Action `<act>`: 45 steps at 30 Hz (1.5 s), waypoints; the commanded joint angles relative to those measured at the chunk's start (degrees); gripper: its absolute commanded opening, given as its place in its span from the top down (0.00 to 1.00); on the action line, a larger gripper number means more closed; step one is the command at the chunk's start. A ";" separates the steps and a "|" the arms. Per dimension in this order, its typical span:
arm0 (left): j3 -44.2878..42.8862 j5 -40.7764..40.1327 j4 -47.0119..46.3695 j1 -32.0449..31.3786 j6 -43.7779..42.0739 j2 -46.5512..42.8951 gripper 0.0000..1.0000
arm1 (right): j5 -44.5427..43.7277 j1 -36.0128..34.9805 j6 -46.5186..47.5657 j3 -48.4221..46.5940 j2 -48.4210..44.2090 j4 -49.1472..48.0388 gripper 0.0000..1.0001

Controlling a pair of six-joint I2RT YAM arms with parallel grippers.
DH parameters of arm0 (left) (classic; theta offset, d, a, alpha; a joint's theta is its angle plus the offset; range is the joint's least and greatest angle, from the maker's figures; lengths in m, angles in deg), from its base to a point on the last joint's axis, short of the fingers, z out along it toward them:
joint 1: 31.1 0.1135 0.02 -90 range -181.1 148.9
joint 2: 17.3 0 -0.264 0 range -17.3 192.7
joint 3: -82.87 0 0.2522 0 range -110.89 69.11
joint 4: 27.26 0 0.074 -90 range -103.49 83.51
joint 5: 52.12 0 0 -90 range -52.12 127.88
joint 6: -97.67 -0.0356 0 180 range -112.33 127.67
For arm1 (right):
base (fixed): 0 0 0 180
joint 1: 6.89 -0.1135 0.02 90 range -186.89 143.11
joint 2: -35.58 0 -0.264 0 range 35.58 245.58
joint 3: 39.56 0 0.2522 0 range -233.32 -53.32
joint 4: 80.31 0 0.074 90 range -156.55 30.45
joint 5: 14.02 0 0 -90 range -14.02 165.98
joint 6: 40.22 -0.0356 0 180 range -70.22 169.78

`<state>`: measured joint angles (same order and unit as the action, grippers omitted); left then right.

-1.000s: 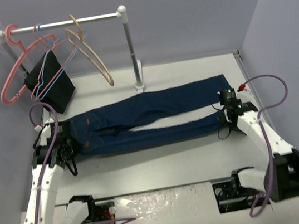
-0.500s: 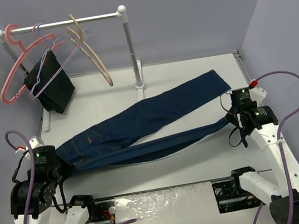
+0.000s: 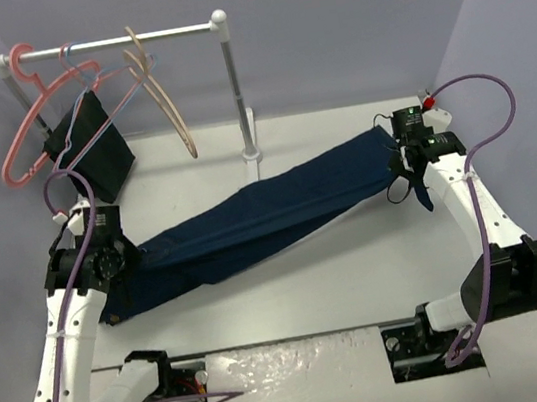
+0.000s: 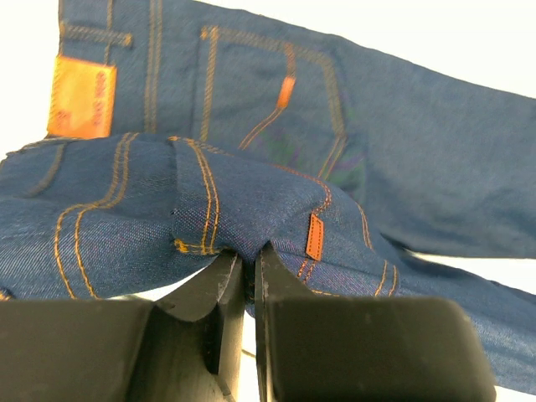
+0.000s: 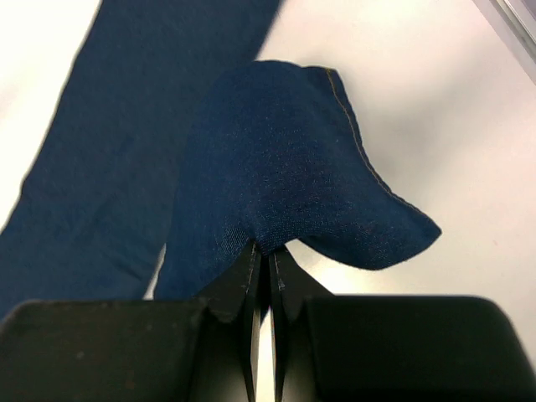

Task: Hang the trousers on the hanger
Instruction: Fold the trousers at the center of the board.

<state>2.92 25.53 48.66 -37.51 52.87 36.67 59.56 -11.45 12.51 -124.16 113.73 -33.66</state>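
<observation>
The dark navy trousers [image 3: 261, 217] stretch folded lengthwise across the table between both grippers. My left gripper [image 3: 127, 266] is shut on their waist end, where orange stitching shows in the left wrist view [image 4: 251, 193]. My right gripper [image 3: 398, 176] is shut on a leg cuff, seen in the right wrist view [image 5: 285, 176]. The light wooden hanger [image 3: 160, 94] hangs by its hook on the rail [image 3: 178, 33] at the back, well apart from both grippers.
A pink plastic hanger [image 3: 23, 126] and thin wire hangers [image 3: 83, 107] with a black cloth [image 3: 94, 146] hang on the rail's left part. The rail's right post [image 3: 237, 94] stands on a base just behind the trousers.
Both grippers moved away from me with the trousers, the right one up toward the back right. The near leg was carried over onto the far leg, so the trousers now lie folded lengthwise.
</observation>
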 commanded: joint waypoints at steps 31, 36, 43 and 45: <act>6.82 -11.22 -17.59 4.79 -5.32 13.19 1.00 | -14.77 3.42 13.87 -27.07 34.54 -10.73 0.95; 5.42 -11.24 -21.18 6.04 -5.90 16.88 1.00 | -11.67 3.41 16.71 -37.26 41.75 -10.74 0.89; 2.44 -7.28 -29.92 6.06 -8.42 21.70 0.80 | -7.95 3.24 22.29 -54.05 51.03 -10.66 0.73; 0.78 -6.47 -30.27 6.06 -10.03 22.73 0.67 | -7.33 3.24 23.87 -55.20 50.88 -10.74 0.59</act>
<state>10.07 20.39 24.31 -31.72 46.97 58.85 53.99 -8.42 31.59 -173.80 165.91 -42.73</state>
